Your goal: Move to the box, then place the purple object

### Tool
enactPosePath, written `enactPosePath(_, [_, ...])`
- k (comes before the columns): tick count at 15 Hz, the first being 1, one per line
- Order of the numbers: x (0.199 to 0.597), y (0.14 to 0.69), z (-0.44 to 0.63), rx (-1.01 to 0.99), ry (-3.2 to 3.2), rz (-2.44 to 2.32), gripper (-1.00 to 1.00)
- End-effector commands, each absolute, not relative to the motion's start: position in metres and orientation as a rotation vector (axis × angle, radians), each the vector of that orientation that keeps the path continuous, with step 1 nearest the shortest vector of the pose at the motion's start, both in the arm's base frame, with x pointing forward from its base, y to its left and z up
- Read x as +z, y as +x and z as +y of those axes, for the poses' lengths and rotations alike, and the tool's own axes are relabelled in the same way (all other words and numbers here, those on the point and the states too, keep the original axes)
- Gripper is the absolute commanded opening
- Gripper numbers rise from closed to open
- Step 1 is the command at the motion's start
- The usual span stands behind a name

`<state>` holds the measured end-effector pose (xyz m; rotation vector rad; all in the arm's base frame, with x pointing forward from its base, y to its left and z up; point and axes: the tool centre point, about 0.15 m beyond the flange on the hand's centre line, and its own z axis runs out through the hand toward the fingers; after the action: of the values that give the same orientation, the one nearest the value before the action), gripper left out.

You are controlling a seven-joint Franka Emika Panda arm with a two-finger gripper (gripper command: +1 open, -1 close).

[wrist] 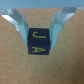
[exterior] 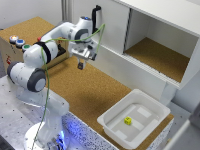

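The purple object (wrist: 38, 44) is a small dark purple cube with yellow letters on it. My gripper (wrist: 39, 42) is shut on it, with one finger (wrist: 22, 29) on each side. In the exterior view, the gripper (exterior: 80, 64) hangs above the cork table with the purple object (exterior: 80, 65) showing as a small dark block at its tip. The box (exterior: 115, 105) is a shallow white tub at the table's near corner on the exterior view's right. It is well away from the gripper and holds a small yellow die (exterior: 128, 120).
A cork-topped wooden box with coloured buttons (exterior: 16, 42) stands at the exterior view's left, behind the arm. A large white cabinet (exterior: 160, 45) with an open, cork-floored compartment fills the back right. The cork table (exterior: 85, 95) stretches between gripper and tub.
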<state>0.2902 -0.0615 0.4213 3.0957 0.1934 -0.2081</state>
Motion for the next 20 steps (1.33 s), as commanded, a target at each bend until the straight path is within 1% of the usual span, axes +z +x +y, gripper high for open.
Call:
enactPosePath(1, [0.406, 0.25, -0.177, 0.016, 3.138, -0.116, -1.0])
enactPosePath(4, [0.401, 0.239, -0.206, 0.034, 3.115, -0.219, -1.0])
enactPosePath(8, [0.407, 0.241, -0.196, 0.109, 3.136, -0.173, -1.0])
enactPosePath(13, [0.415, 0.251, -0.189, 0.112, 3.139, -0.162, -1.0])
enactPosePath(20, [0.415, 0.251, -0.189, 0.112, 3.139, -0.162, -1.0])
